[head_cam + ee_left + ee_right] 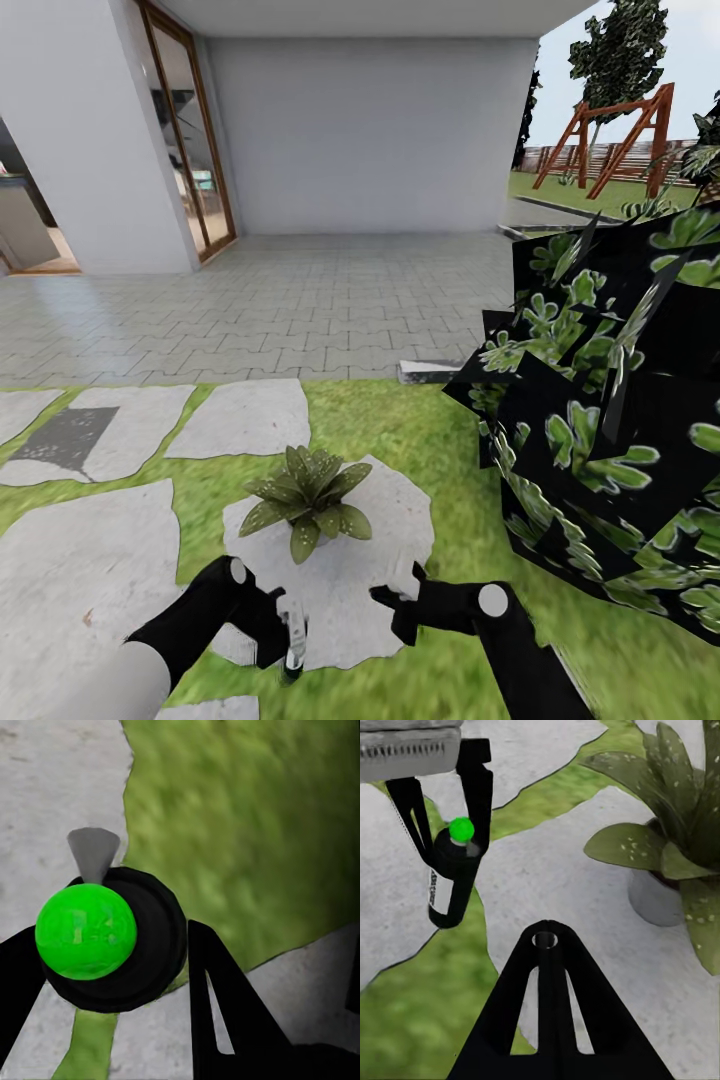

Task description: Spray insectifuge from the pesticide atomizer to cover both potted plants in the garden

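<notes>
Green-topped and dark-bodied, the pesticide atomizer [293, 648] hangs at the lower centre of the head view, clamped between the jaws of the left gripper [285, 630] above the seam where lawn [400, 420] meets a grey stepping stone [350, 590]. The right wrist view shows the bottle [451, 877] held upright, its cap glowing green, a finger down each side. From the left wrist camera the same cap [86, 931] sits lower left of frame, a pale fan of spray [93, 853] just above it.

One potted plant [305, 497] stands on that stone, centre frame, just ahead of both arms; its spotted leaves and grey pot [656, 896] sit at the right edge of the right wrist view. The right gripper [395, 605] hovers lower centre-right holding nothing; whether its jaws are apart or together cannot be told. A big dark-leaved shrub [610, 430] crowds the right side, paving and a house wall behind.

The pickup appears done and the bottle close to the first plant. Judging by this, coverage of this plant is under way at most, and a second potted plant remains.
</notes>
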{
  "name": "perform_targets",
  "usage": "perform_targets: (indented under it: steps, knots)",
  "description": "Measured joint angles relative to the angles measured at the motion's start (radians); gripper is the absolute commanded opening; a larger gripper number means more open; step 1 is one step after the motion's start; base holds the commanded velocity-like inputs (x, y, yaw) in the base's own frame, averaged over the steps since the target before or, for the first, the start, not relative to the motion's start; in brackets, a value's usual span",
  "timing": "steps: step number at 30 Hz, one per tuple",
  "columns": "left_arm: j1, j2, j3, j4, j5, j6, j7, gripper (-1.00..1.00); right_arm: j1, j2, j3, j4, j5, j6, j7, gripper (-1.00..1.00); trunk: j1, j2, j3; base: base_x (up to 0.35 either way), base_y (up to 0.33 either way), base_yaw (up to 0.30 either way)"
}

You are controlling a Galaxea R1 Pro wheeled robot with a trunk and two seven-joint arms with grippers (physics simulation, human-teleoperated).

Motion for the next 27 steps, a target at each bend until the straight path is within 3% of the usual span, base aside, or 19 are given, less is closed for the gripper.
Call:
perform_targets:
  steps: [4,11,14,17,22,27]
  knots:
    - [0.000,-0.023,-0.002,-0.001,-0.001,-0.012,0.018,-1.00,0.000,0.010,0.041,0.001,0.000,0.001,-0.002,-1.00,0.000,0.000,0.000,0.000,0.000,0.000]
    - [-0.002,-0.029,-0.001,-0.001,0.007,-0.025,0.011,-1.00,0.000,0.010,0.044,0.006,0.003,0.001,-0.003,-1.00,0.000,0.000,0.000,0.000,0.000,0.000]
    - [-0.003,-0.028,0.007,0.001,0.013,-0.106,0.004,-1.00,0.000,0.010,0.043,0.006,0.005,0.001,-0.003,-1.00,0.000,0.000,0.000,0.000,0.000,0.000]
    - [-0.006,-0.030,0.010,0.001,0.017,-0.134,-0.046,-1.00,0.000,0.008,0.042,0.006,0.007,0.001,-0.003,-1.00,0.000,0.000,0.000,0.000,0.000,0.000]
    - [-0.012,-0.029,0.005,0.000,0.078,-0.144,-0.076,-1.00,0.000,0.007,0.041,0.006,0.009,0.001,-0.004,-1.00,0.000,0.000,0.000,0.000,0.000,0.000]
    - [-0.013,-0.034,0.000,-0.003,0.087,-0.146,-0.079,-1.00,0.000,0.006,0.041,0.007,0.008,0.001,-0.005,-1.00,0.000,0.000,0.000,0.000,0.000,0.000]
